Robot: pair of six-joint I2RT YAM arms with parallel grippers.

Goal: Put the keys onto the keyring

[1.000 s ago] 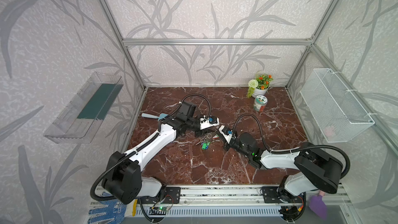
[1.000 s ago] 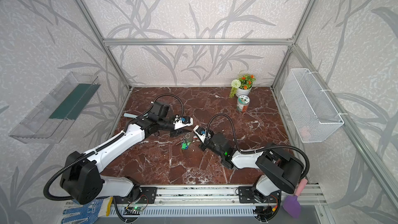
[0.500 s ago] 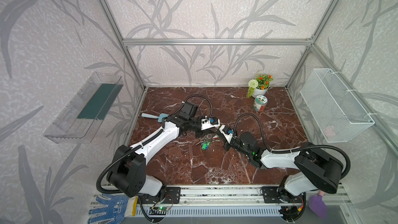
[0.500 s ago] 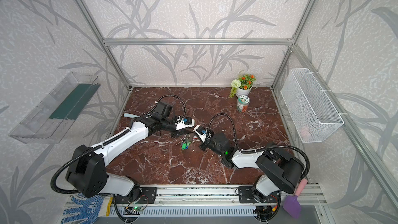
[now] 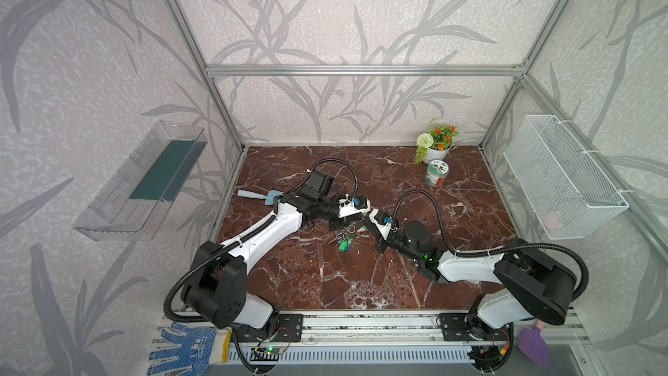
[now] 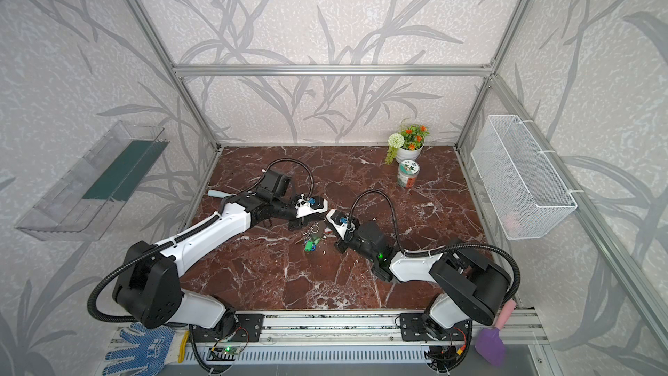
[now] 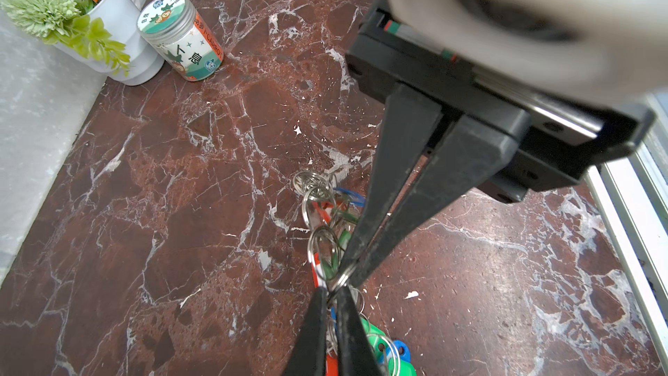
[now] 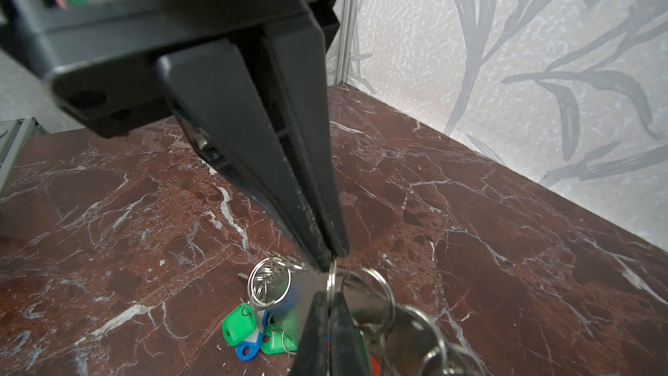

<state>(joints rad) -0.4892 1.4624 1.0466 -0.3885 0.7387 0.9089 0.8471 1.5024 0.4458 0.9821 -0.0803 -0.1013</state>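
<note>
A bunch of small keys with green, blue and red tags (image 5: 345, 242) (image 6: 311, 239) lies mid-floor on the marble. Both grippers meet over it, tip to tip. My left gripper (image 7: 330, 296) (image 5: 352, 225) is shut on a thin grey metal ring, the keyring (image 7: 341, 279). My right gripper (image 8: 329, 300) (image 5: 363, 229) is shut on the same ring (image 8: 332, 278), seen edge-on. The right gripper's fingers (image 7: 397, 182) slant down to that ring in the left wrist view. Other rings with keys (image 8: 269, 283) hang beside it. I make out no yellow tag, so the keys are hidden or out of view.
A white flower pot (image 5: 435, 146) and a printed jar (image 5: 437, 173) stand at the back right. A blue-handled tool (image 5: 256, 196) lies by the left wall behind the left arm. A wire basket (image 5: 564, 179) hangs on the right wall and a clear shelf (image 5: 144, 182) on the left.
The left gripper has stayed at the bunch, up against the right gripper's tip, and its jaws have closed on the ring. The right arm has stayed where it was, shut.
</note>
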